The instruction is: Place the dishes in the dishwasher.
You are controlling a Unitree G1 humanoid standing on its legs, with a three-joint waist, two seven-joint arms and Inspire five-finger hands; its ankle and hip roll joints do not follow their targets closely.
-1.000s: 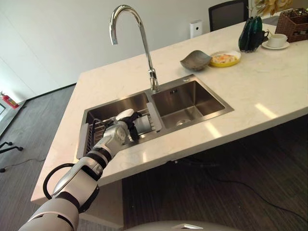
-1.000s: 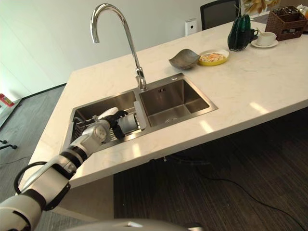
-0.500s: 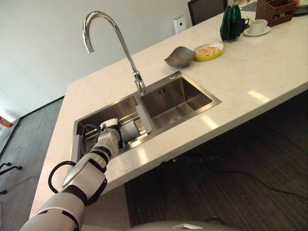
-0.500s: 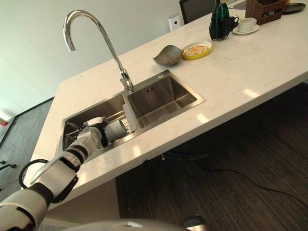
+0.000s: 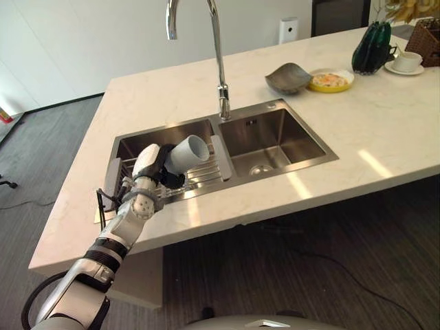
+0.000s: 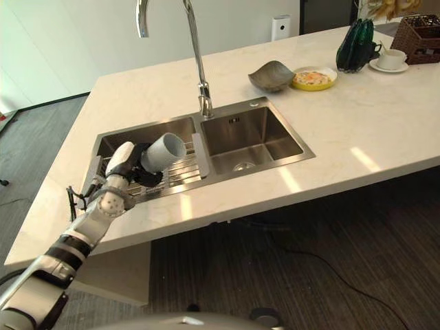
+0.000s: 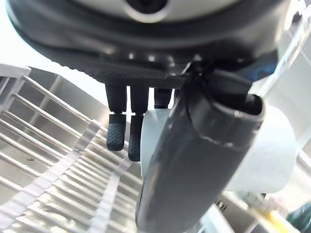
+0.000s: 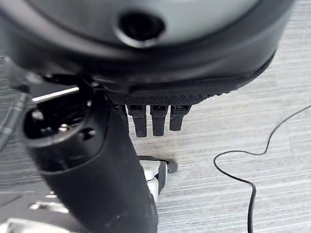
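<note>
Holding a pale grey cylindrical cup [image 5: 189, 151], the left hand [image 5: 152, 172] curls its dark fingers [image 7: 119, 136] and thumb round the cup's body above the wire dish rack [image 5: 199, 175] in the left basin of the stainless steel double sink [image 5: 275, 141]. Cup tilted, open mouth facing up and toward the tall chrome gooseneck faucet [image 5: 218, 69]. Right hand [image 8: 97, 160]: fingers straight, holding nothing, above grey plank floor [image 8: 233, 145]. Farther back on the cream marble counter [image 5: 385, 130]: dark grey curved bowl [image 5: 289, 77] just beside a yellow plate of food [image 5: 330, 81]; dark green vase [image 5: 372, 48]; white cup on saucer [image 5: 407, 62]; brown wicker basket [image 6: 421, 34].
</note>
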